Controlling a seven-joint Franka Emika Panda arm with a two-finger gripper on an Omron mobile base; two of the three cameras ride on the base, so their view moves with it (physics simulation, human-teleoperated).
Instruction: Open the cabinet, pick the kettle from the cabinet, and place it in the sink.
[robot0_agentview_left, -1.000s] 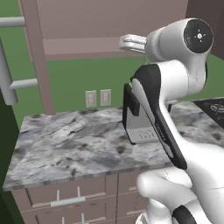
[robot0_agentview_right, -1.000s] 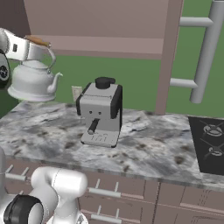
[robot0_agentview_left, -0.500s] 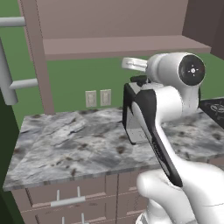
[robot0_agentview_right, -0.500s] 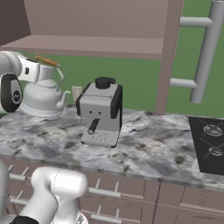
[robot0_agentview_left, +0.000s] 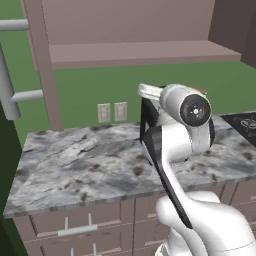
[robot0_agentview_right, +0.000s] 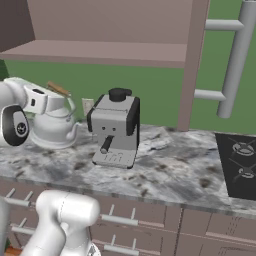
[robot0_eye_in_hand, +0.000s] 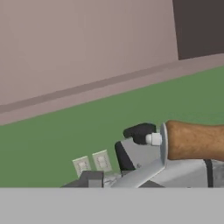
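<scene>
Your white arm rises from the base, folds at the elbow and reaches forward over the grey marble table (robot0_agentview_left: 75, 170), its wrist turned so the hand lies roughly level. In the right base view the end effector (robot0_agentview_right: 50, 97) sits at the top of the small rounded silvery-grey kettle (robot0_agentview_right: 52, 129), clenched on it below its thin arched tan wooden handle (robot0_agentview_right: 58, 89) — the fingers themselves are hidden behind the hand. The kettle is low over the table, just left of the boxy grey-and-black coffee machine (robot0_agentview_right: 116, 128); you cannot tell whether its base touches the marble. In the hand view the wooden grip (robot0_eye_in_hand: 194, 140) runs across the lower right, with the coffee machine's black knob (robot0_eye_in_hand: 139, 131) just beside its end and two wall sockets (robot0_eye_in_hand: 92, 163) further left. Above, the mauve-brown wall cabinet (robot0_agentview_right: 115, 30) stands open, its lower shelf (robot0_agentview_left: 135, 52) bare. The black stove top (robot0_agentview_right: 242, 165) lies well apart on the right.
</scene>
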